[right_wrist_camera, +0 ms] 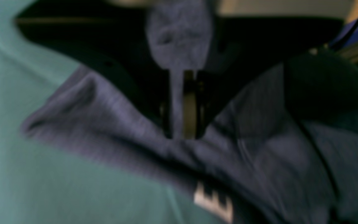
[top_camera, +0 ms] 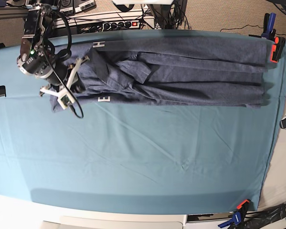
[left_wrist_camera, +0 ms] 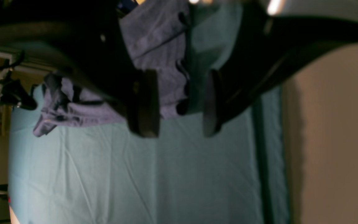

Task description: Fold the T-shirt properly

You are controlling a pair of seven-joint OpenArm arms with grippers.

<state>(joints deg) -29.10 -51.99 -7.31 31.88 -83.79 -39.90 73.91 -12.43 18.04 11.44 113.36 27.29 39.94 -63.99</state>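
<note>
Blue-grey T-shirt (right_wrist_camera: 110, 124) fabric lies below the empty right gripper (right_wrist_camera: 182, 130); left gripper (left_wrist_camera: 180, 105) hangs released. Once it is gripped, lift slowly, keeping the fold even.

White block letters "H" and "E" on the T-shirt (top_camera: 181, 71), rest of lettering hidden

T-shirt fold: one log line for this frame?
T-shirt: bunched along far table edge | right gripper: nearly closed, empty | left gripper: open, empty
</note>
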